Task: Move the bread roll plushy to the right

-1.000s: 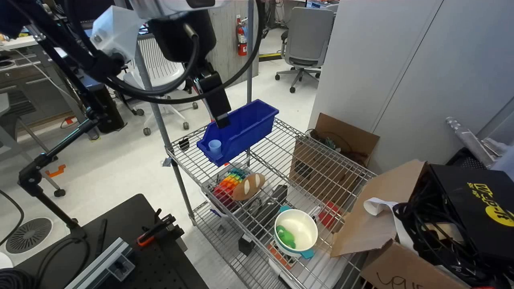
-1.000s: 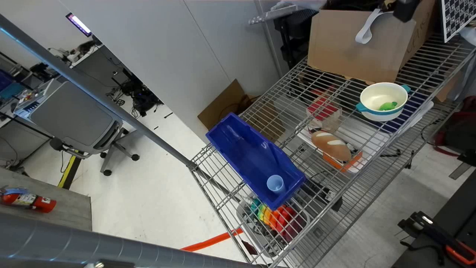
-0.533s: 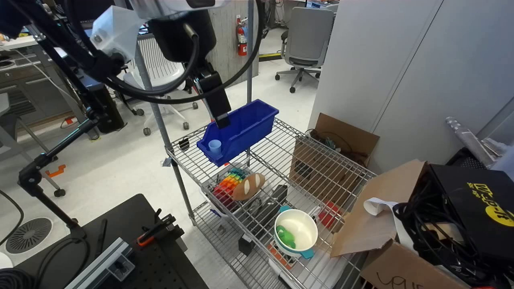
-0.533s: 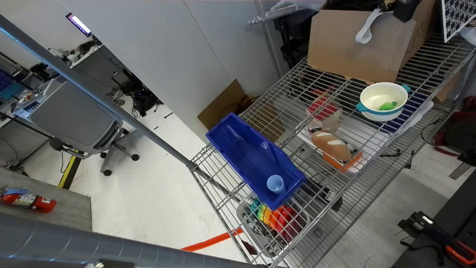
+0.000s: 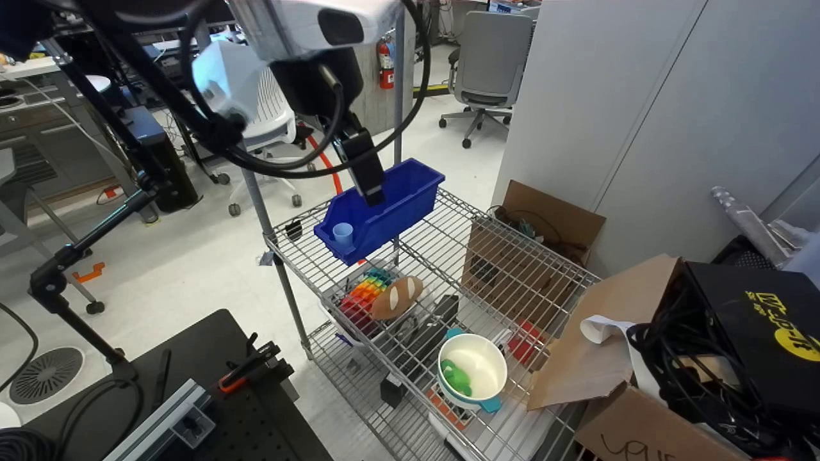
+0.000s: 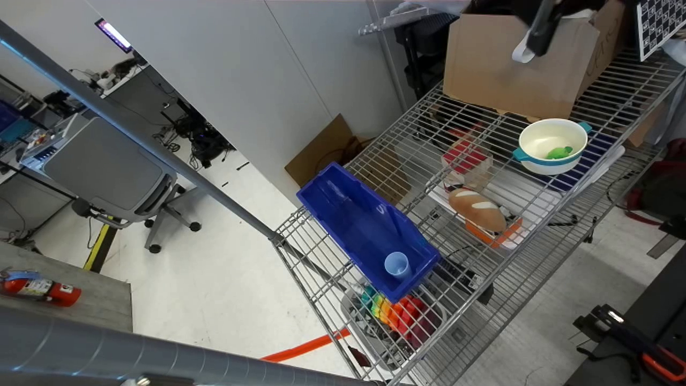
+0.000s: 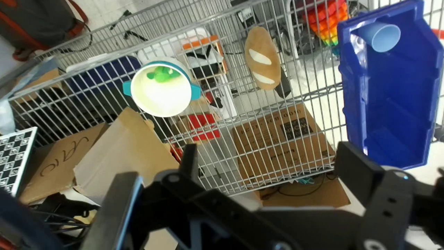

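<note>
Altogether, one bread roll plushy (image 7: 262, 57), one bowl (image 7: 162, 99), one blue bin (image 7: 400, 90)

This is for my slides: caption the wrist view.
Past the open hand, a bread roll plushy lies between bowl and blue bin on a wire shelf.

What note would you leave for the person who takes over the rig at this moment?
Pincer: open, holding nothing, raised clear of the plushy.
Bread roll plushy: lying on the wire shelf, between the white-and-teal bowl and the blue bin, touching neither.
Done: no completed move can be confirmed from these pictures.
Left: probably lower the pincer over the plushy, close on it, carry it right and release. Check whose right is meant; the pictures do not settle it.
</note>
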Robot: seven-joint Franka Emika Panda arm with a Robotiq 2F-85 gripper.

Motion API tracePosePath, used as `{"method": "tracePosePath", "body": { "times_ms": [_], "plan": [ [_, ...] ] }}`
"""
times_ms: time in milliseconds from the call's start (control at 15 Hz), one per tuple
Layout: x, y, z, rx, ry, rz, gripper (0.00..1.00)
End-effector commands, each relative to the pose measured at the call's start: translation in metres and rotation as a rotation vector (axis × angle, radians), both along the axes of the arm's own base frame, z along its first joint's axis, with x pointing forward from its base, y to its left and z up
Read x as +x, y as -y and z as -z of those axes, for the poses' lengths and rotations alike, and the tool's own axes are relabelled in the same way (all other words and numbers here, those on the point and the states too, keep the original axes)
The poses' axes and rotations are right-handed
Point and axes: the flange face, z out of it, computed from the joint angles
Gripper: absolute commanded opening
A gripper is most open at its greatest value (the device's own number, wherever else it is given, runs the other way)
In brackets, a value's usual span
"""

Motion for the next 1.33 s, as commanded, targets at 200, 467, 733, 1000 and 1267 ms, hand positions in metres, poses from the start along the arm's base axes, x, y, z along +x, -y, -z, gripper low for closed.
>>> {"method": "tracePosePath", "body": {
  "times_ms": [200,467,733,1000,1267],
  "plan": [
    [0.109,-0.024,0.109,0.009,0.034,-0.020,1.00],
    [0.160,-0.037,0.192,0.022,-0.107,-0.092,1.00],
    [0.198,-0.048,0.268,0.027,-0.233,-0.144,1.00],
    [0.221,-0.058,0.328,0.020,-0.367,-0.153,1.00],
    [0.232,-0.058,0.360,-0.029,-0.510,-0.109,1.00]
  ]
}}
